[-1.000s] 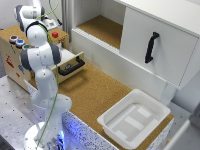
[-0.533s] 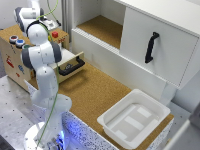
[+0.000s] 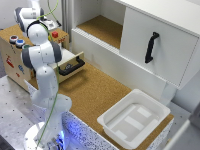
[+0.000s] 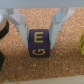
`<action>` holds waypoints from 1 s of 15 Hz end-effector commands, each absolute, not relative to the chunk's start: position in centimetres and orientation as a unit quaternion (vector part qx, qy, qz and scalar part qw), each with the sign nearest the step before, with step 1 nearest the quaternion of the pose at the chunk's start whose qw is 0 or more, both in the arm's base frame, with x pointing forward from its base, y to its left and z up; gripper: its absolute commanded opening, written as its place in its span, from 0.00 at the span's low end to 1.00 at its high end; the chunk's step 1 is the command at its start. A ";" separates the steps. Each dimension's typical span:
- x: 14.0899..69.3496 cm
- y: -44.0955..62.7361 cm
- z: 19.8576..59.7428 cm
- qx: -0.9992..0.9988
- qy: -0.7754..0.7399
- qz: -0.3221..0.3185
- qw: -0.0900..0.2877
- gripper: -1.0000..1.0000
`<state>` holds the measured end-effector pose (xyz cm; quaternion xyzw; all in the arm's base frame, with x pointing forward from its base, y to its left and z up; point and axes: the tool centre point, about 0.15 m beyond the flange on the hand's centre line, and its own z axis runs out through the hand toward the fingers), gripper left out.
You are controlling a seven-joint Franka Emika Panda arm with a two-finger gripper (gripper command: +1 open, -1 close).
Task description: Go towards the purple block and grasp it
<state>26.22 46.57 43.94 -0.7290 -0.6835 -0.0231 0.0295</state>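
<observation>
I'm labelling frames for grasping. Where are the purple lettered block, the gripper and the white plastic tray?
Purple lettered block (image 4: 39, 42), wrist view, on its front face.
Gripper (image 4: 39, 33), wrist view, midway between fingertips.
White plastic tray (image 3: 161, 110), exterior view, on its rim.

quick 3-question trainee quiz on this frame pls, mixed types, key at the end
1. True or false: in the wrist view, the purple block lies between the open fingers of the gripper.
2. Which letter is printed in yellow on the block's upper face? A) E B) K C) R
3. Fill in: in the exterior view, the white tray rests on the ____ surface.

Key: 1 true; 2 A; 3 cork
</observation>
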 end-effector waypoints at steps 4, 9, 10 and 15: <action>27.3 40.7 49.0 -0.804 -0.594 -0.025 -0.004 0.00; 24.3 31.9 45.5 -0.798 -0.602 -0.007 0.024 0.00; 23.6 30.4 44.5 -0.797 -0.603 -0.006 0.025 0.00; 20.8 26.6 38.0 -0.775 -0.631 -0.016 0.028 0.00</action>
